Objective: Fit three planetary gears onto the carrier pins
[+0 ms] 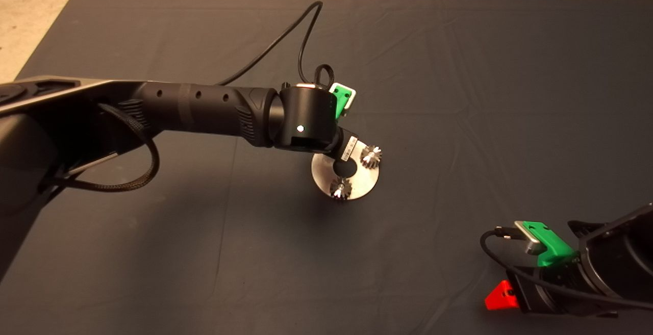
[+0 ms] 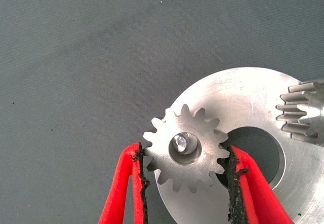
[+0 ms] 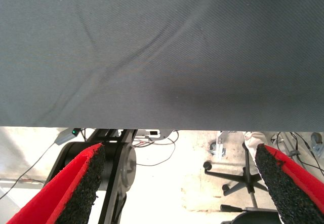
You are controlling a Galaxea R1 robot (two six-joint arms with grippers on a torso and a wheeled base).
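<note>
A dark mat [image 1: 459,95] covers the table; pale floor shows beyond its far edge. Near the mat's centre lies the disc [image 1: 365,184], flat and shiny, with a large centre hole.

Head view: two gears already sit on the disc; gear A [image 1: 371,156] at about 2 o'clock of the hole, gear B [image 1: 340,188] at about 6 o'clock; both stand upright on the disc face. The left arm [image 1: 204,110] reaches in from 9 o'clock, and its wrist covers the disc's 10 o'clock sector, so the third station is hidden here.

Left wrist view: the left gripper [image 2: 186,183] is clenched on the third gear [image 2: 185,149]; one finger [image 2: 126,188] touches the teeth on one flank, the other pad presses the opposite flank. The gear lies level over the disc's rim zone, beside the centre hole; a pin [image 2: 179,143] tip shows inside the bore, slightly off-centre. Whether the gear is fully seated cannot be told. Another gear shows at the picture's edge.

The right gripper [image 1: 502,294] is parked at 4 o'clock on the mat's near side; its fingers [image 3: 71,188] are spread wide apart and hold nothing, with the floor and a chair base [image 3: 243,181] visible past the mat edge.
</note>
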